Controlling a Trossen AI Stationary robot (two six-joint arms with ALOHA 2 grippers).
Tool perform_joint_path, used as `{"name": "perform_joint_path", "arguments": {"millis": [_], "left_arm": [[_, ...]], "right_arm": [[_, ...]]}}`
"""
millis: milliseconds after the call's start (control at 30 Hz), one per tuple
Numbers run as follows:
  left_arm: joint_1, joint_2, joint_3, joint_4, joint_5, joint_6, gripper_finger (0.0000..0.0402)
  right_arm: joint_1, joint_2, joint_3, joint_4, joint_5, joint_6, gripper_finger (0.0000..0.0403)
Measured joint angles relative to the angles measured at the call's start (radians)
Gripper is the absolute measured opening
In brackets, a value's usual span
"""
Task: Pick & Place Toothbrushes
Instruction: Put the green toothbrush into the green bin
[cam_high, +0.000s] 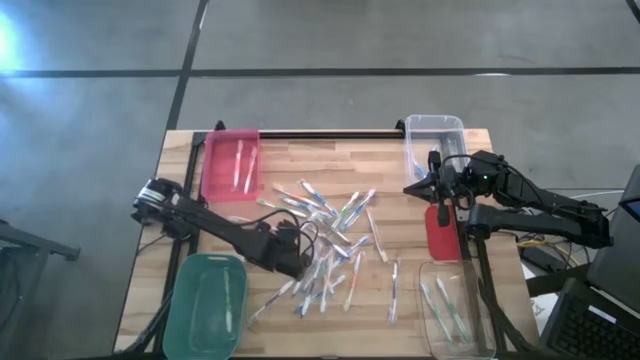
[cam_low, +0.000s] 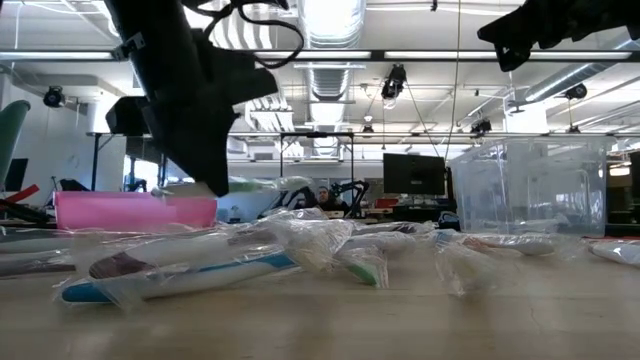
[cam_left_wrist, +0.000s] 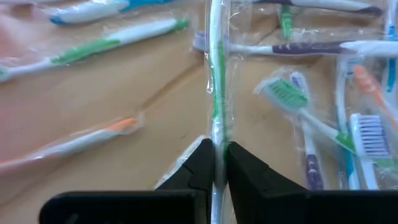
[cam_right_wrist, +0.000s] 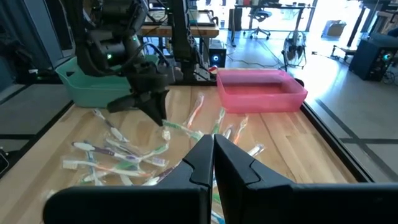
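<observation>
Closest to me, my left gripper (cam_left_wrist: 219, 163) is pinched on a wrapped green-striped toothbrush (cam_left_wrist: 217, 74), its jaws pressed against the thin handle. From above, that gripper (cam_high: 297, 264) sits at the near left edge of the pile, just beside the green bin (cam_high: 205, 305). The brush is well off the wood.

The loose toothbrushes (cam_high: 330, 245) lie scattered across the middle of the table (cam_high: 385, 165), most of them in clear wrappers, a few trailing toward the near edge.

Sorting is only partly done, by my reading. The green bin shows one brush, the near clear bin (cam_high: 455, 310) holds a few, and the pink bin (cam_high: 230, 165) at the far left holds a couple. The far clear bin (cam_high: 433, 140) looks empty. The bulk of the pile is left to move.

Farther off, my right gripper (cam_high: 428, 183) waits above the right side near the far clear bin, fingers (cam_right_wrist: 227, 163) pressed together on nothing.
</observation>
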Motion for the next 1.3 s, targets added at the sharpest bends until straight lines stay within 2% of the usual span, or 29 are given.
{"name": "perform_joint_path", "arguments": {"millis": [433, 900, 1300], "left_arm": [[-0.013, -0.068, 0.085, -0.119, -0.013, 0.040, 0.0033], [-0.081, -0.077, 0.244, -0.289, -0.018, 0.058, 0.0036], [-0.198, -0.077, 0.338, -0.407, -0.013, -0.053, 0.0037]], "right_arm": [[0.000, 0.000, 0.000, 0.000, 0.000, -0.001, 0.0008], [0.000, 0.000, 0.000, 0.000, 0.000, -0.001, 0.0008], [0.000, 0.000, 0.000, 0.000, 0.000, 0.001, 0.0008]]}}
